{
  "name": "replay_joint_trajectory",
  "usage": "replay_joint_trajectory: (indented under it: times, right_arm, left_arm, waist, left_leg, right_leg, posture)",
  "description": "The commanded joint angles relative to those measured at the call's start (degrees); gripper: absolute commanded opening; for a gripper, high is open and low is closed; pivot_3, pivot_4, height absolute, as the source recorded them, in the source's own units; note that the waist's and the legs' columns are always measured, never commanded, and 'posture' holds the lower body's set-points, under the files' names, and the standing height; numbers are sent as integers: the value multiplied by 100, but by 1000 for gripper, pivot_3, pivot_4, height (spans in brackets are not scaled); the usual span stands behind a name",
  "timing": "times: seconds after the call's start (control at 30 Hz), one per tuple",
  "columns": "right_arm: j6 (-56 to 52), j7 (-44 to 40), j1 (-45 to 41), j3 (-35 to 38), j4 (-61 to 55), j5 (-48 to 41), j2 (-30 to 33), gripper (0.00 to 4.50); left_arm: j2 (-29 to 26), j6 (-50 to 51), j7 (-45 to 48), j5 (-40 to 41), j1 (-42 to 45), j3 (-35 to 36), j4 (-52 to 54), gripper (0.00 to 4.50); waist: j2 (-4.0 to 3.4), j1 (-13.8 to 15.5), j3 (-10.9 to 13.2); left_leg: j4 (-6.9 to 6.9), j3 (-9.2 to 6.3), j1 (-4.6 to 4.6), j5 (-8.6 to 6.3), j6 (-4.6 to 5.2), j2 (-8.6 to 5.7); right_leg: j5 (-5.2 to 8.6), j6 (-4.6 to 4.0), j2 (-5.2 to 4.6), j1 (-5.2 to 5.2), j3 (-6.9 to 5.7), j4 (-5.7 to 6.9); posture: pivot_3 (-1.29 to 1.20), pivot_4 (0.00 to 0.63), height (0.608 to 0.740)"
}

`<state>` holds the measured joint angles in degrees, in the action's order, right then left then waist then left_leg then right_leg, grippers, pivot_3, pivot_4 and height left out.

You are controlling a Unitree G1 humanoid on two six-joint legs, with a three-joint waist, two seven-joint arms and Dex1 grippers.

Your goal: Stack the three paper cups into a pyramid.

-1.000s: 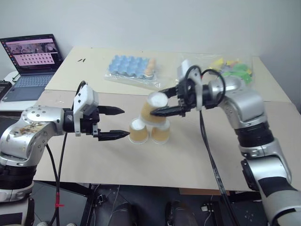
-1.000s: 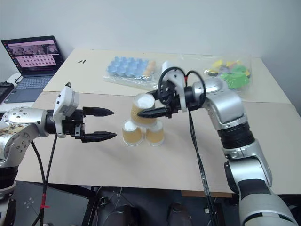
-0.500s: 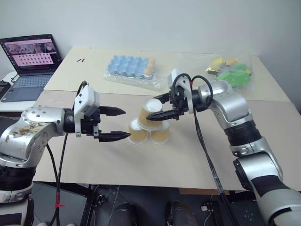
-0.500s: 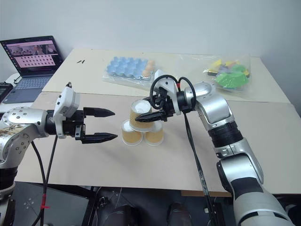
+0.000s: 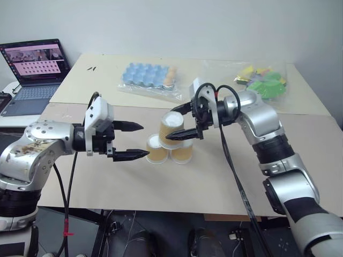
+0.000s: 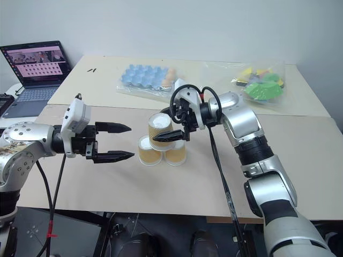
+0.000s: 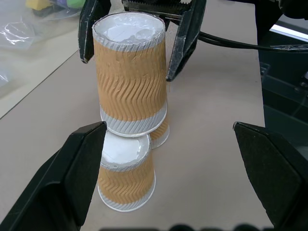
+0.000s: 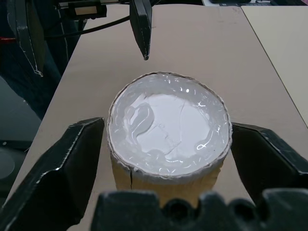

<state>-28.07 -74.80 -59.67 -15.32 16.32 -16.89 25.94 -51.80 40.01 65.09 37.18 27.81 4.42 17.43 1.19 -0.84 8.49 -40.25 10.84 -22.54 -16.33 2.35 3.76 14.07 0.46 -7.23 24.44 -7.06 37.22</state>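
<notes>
Right gripper (image 5: 178, 124) fingers have just been parted around the top cup (image 5: 170, 127) — released at frame centre onto the two base cups (image 5: 157, 149). Left gripper (image 5: 134, 141) is held open, centre-left; the pyramid looks built.

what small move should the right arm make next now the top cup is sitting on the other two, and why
Probably draw the right gripper straight back from the top cup without brushing it. Its fingers stand open on either side of the cup, apart from its sides, and the cup rests upside down on the two lower cups. The left gripper hangs open beside the stack.
</notes>
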Motion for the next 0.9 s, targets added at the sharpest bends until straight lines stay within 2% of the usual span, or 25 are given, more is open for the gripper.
replay_joint_trajectory:
  times: [0.03, 0.2, 0.3, 0.4, 0.47, 0.53, 0.6, 0.67, 0.7, 0.8, 0.9]
  right_arm:
    - [-151, -100, -130, 465, -427, -395, 111, 4439]
    - [-1009, -104, -313, 1364, -1071, -1454, 396, 4439]
    - [-1901, 383, -480, 2357, -1434, -2548, 553, 4439]
    - [-2522, 1275, -501, 3419, -1694, -3526, 659, 4439]
    - [-2703, 2455, -373, 4192, -1778, -3820, 646, 4439]
    - [-2390, 3936, 423, 4184, -1826, -2543, 760, 4439]
    - [-1930, 4885, 1423, 3465, -1630, -1082, 1051, 4439]
    - [-1520, 5308, 2048, 3011, -1491, -354, 1176, 4439]
    - [-1344, 5455, 2239, 2874, -1454, -106, 1182, 4439]
    - [-353, 5981, 2768, 2780, -1126, 470, 887, 4439]
    - [634, 6242, 3039, 2742, -893, 812, 600, 4439]
  left_arm:
    - [-86, -70, -16, 51, 9, 195, 139, 4500]
    - [-40, -42, -163, 75, -79, 296, 176, 4500]
    - [33, 61, -460, 152, -357, 557, 250, 4500]
    - [218, 219, -1023, 283, -752, 1004, 394, 4500]
    - [634, 212, -1874, 105, -1054, 1451, 284, 4500]
    - [1305, 65, -3096, -350, -1377, 1870, 104, 4500]
    - [1872, -112, -3970, -645, -1494, 2114, -28, 4500]
    - [2225, -358, -4469, -899, -1480, 2202, -140, 4500]
    - [2342, -482, -4645, -1004, -1461, 2228, -209, 4500]
    - [2728, -1085, -5350, -1478, -1318, 2308, -859, 4500]
    - [2886, -1804, -5752, -1852, -1167, 2364, -1557, 4500]
  waist:
    - [0, 3, 0]
    - [0, 14, 0]
    - [0, 12, 0]
    - [0, 12, 0]
    - [0, 14, 0]
    - [7, 19, -5]
    - [78, 35, -61]
    - [96, 38, -65]
    - [76, 39, -53]
    - [15, 18, -38]
    - [3, -36, -40]
  left_leg:
    - [0, 0, 0, 0, 0, 0]
    - [0, -5, -5, 0, 0, 0]
    - [1, -8, -7, 0, 1, 1]
    - [4, -11, -6, 0, 0, 4]
    - [5, -15, -4, -1, 1, 7]
    - [8, -15, 9, -1, 1, 4]
    - [27, -16, 38, -1, 0, 0]
    - [24, -15, 39, -1, -1, -1]
    - [11, -12, 26, -1, 0, -2]
    - [6, 3, 15, 4, 5, -10]
    - [26, 11, 27, 12, -9, -12]
  right_leg:
    - [0, 0, 0, 0, 0, 0]
    - [0, 0, 0, 1, -3, 1]
    - [-1, -1, 0, 1, -3, 1]
    - [-1, -2, 0, 0, -3, 0]
    - [-2, -3, -2, -4, -2, -1]
    - [-2, -3, -11, -10, 2, -7]
    - [-1, -1, -20, -35, 6, -14]
    - [-1, -1, -22, -41, 4, -15]
    - [-5, 3, -25, -29, 5, -11]
    - [-15, 10, -32, -9, 21, -2]
    - [-14, 10, -17, -9, 22, -7]
  posture:
    - [0, 150, 733]
    - [0, 150, 733]
    - [0, 150, 733]
    - [0, 150, 733]
    - [0, 150, 733]
    - [0, 150, 733]
    - [0, 150, 733]
    - [0, 150, 733]
    - [0, 150, 733]
    - [0, 150, 733]
    - [0, 150, 733]
